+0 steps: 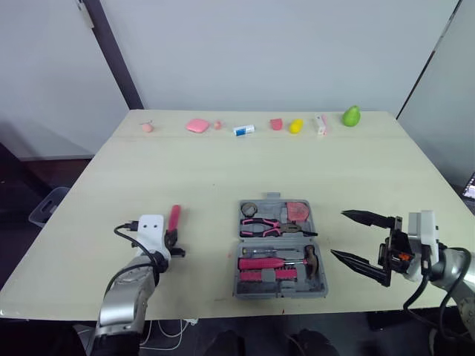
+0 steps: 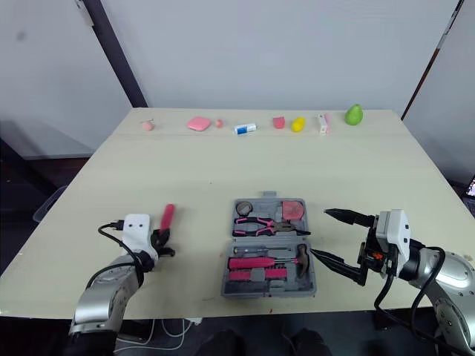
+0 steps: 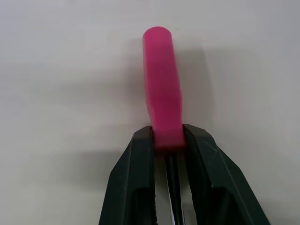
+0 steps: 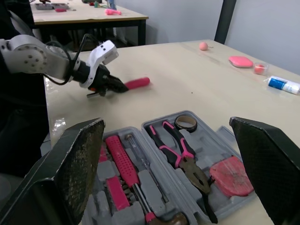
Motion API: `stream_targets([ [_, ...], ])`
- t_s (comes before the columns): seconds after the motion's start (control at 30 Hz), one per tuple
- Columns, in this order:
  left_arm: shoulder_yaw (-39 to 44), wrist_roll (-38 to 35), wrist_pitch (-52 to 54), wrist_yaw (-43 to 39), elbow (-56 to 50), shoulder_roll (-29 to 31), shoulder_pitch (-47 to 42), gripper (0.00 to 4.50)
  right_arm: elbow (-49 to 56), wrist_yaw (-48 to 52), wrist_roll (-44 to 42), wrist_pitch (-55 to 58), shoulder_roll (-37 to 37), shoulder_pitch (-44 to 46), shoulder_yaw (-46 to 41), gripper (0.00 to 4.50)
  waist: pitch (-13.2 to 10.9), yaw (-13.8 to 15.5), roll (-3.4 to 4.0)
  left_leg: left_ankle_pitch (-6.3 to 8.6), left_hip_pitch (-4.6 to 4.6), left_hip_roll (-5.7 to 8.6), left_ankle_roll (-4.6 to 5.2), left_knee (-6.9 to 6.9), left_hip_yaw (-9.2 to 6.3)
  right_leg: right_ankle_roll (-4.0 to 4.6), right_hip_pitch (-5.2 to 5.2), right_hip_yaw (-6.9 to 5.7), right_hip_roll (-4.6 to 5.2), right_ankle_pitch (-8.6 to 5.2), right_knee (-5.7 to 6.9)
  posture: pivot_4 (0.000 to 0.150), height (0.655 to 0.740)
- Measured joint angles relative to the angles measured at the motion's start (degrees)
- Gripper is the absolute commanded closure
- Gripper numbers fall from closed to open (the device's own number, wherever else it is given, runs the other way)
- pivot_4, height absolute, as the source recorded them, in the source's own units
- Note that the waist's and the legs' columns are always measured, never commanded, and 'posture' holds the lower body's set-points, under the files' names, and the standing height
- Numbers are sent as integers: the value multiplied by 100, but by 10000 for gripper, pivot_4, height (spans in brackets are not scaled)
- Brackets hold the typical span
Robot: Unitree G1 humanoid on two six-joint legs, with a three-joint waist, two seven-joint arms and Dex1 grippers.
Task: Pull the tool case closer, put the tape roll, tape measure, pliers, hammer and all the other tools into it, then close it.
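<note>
table (image 1: 208,170): one pale top is being shown, bearing everything listed below.
left gripper (image 3: 167,137): one, being seen at the near left; its jaws are being pressed onto the base of a pink handle.
pink-handled tool (image 1: 174,218): one, being gripped where the handle meets a dark shaft, with the handle pointing away from the robot. It is well left of the case, and whether it is touching the table cannot be told.
tool case (image 1: 282,293): one grey case, being displayed open and flat at the near middle, between the two grippers.
far half of the case: three things are being held in it, namely one tape roll (image 1: 249,208) in the left corner, one pair of pliers (image 1: 263,226) with pink grips just nearer, and one reddish tape measure (image 1: 298,211) at the right.
near half of the case: one hammer (image 1: 278,262) with a pink grip is being carried across it, head to the right; one slim screwdriver (image 4: 140,154) is lying just beyond it.
right gripper (image 1: 338,233): one, being held just right of the case, its jaws wide apart with nothing between them.
far edge: eight small items are being lined up, namely a pink ball (image 1: 148,127), pink pad (image 1: 197,125), pink bead (image 1: 218,124), white and blue tube (image 1: 243,130), red block (image 1: 276,124), yellow piece (image 1: 296,126), white and pink box (image 1: 320,124) and green fruit (image 1: 351,116).
</note>
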State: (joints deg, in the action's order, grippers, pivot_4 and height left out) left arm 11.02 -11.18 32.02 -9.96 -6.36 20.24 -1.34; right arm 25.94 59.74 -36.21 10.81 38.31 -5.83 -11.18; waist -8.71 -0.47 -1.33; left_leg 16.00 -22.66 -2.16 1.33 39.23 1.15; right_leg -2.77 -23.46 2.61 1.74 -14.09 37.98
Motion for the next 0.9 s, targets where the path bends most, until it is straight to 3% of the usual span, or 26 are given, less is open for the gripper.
stream_targets([
  [0.27, -618, 8, 381, -47, -1506, -329, 1140, 40918, -136, 22, 85, -35, -42, 57, 82, 0, 0, 5, 1, 0, 1, 0, 1, 0, 1, 2, 0, 0, 4, -1, -1, 1500, 7400],
  [0.53, -943, 243, 535, 303, -1848, -771, 1318, 40918, -225, 65, 152, -133, -66, 62, 87, 0, 0, 12, 1, 0, 0, 4, 1, 0, 3, 0, 0, 2, -2, -2, -3, 1500, 7400],
  [0.7, -928, 198, 718, 460, -1994, -1051, 1342, 21972, -224, 144, 161, -182, -99, -57, 134, 0, 0, 6, 1, 0, 0, 5, 1, 0, 0, 1, 0, 2, -10, -2, -3, 1500, 7400],
  [0.83, -806, 177, 726, 379, -1999, -1017, 1338, 4166, -218, 468, 125, -101, 120, -234, 177, 0, 0, -8, 1, 0, 1, 5, 1, 0, 1, 2, 0, 3, -15, -3, -3, 1500, 7400],
  [0.87, -788, 177, 723, 372, -1999, -1000, 1335, 871, -218, 507, 122, -99, 146, -243, 180, 0, 0, -13, 1, 0, 2, 5, 1, 0, 1, 3, 0, 4, -16, -3, -3, 1500, 7400],
  [0.9, -736, 165, 720, 333, -1998, -966, 1327, 313, -218, 565, 110, -99, 188, -253, 182, 0, 0, -15, 1, 0, 2, 5, 1, 0, 1, 3, 0, 4, -18, -3, -3, 1500, 7400],
])
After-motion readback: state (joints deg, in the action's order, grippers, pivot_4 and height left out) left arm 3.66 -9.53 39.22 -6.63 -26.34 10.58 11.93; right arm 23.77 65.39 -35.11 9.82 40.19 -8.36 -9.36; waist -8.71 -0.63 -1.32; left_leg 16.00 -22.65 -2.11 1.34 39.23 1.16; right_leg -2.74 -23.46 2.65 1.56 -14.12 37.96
